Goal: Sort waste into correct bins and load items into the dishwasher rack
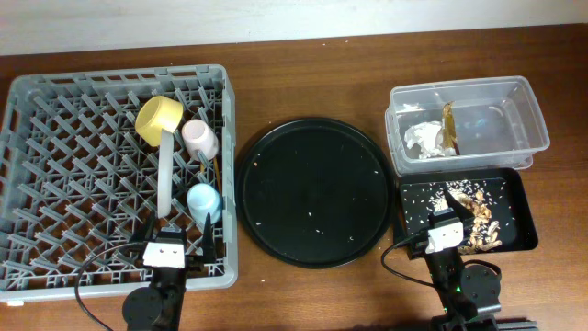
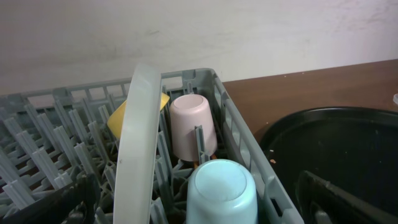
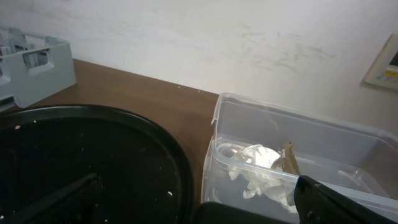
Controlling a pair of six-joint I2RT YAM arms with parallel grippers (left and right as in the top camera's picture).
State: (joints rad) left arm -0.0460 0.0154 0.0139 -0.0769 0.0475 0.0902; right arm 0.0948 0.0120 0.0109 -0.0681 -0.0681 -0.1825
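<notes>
A clear plastic tub sits at the right on the brown wooden surface, holding a crumpled white tissue with a narrow brown-gold wrapper leaning just beside it. A large round black tray, speckled with pale crumbs, fills the lower left. A corner of the grey rack shows at upper left. The right gripper has its dark fingers spread wide at the bottom edge.

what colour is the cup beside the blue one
The cup is pale pink, clearest in the left wrist view.
</notes>
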